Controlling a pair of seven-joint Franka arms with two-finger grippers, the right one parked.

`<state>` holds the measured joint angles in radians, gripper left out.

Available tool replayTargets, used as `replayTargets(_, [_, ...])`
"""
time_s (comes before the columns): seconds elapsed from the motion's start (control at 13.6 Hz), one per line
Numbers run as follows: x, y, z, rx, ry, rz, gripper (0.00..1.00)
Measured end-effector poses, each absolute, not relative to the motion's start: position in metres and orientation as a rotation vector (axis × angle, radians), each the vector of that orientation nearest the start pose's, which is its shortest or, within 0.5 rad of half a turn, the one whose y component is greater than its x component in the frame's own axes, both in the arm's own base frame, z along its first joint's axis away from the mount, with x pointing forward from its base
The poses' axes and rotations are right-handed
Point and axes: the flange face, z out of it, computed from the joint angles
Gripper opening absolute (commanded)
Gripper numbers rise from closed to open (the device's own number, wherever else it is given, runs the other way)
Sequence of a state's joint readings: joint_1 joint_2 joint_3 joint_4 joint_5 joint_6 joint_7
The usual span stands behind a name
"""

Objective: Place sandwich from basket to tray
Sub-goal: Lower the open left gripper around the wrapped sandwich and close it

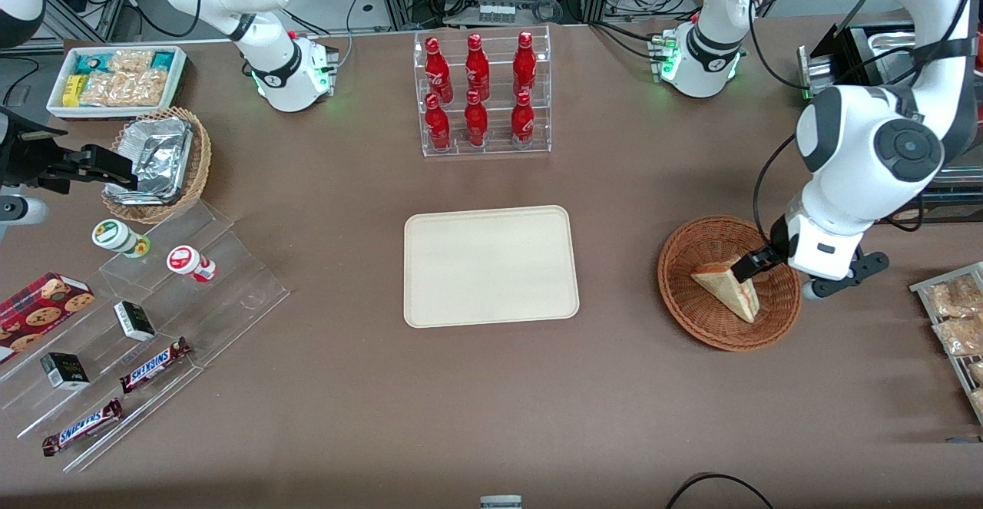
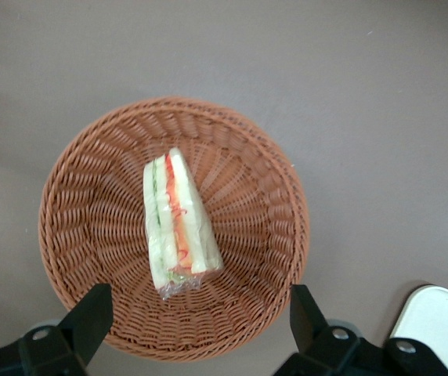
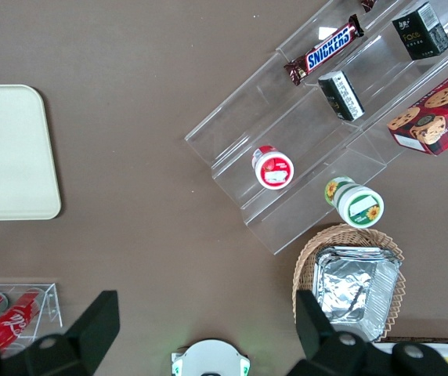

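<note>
Wide-open and empty above the basket point(image 2: 173, 227), the end effector point(image 2: 194, 317) should pinch the soft, light, crushable sandwich point(image 2: 178, 223) gently across its bread faces.

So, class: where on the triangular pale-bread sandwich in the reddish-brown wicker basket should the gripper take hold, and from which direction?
Probably from straight above, closing on the two flat bread faces of the sandwich around mid-length. It stands on edge in the basket, filling stripes upward, so the faces are exposed. The gripper hangs open above it.

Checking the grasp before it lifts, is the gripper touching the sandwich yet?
Apart. In the left wrist view the open gripper hangs above the basket, and bare wicker shows between each finger and the sandwich.
</note>
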<state>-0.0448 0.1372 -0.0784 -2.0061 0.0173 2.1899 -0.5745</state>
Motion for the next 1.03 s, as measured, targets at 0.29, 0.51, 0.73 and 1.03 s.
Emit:
replayTargets(0.29, [0.569,-0.066,0.361,-3.063,-0.738,-0.051,1.0])
replayTargets(0.51, [0.56,-0.064,0.327,-3.056,-0.804,-0.081,1.0])
replayTargets(0.73, [0.558,-0.063,0.306,-3.047,-0.834,-0.059,1.0])
replayTargets(1.03, [0.561,-0.06,0.292,-3.044,-0.852,-0.063,1.0])
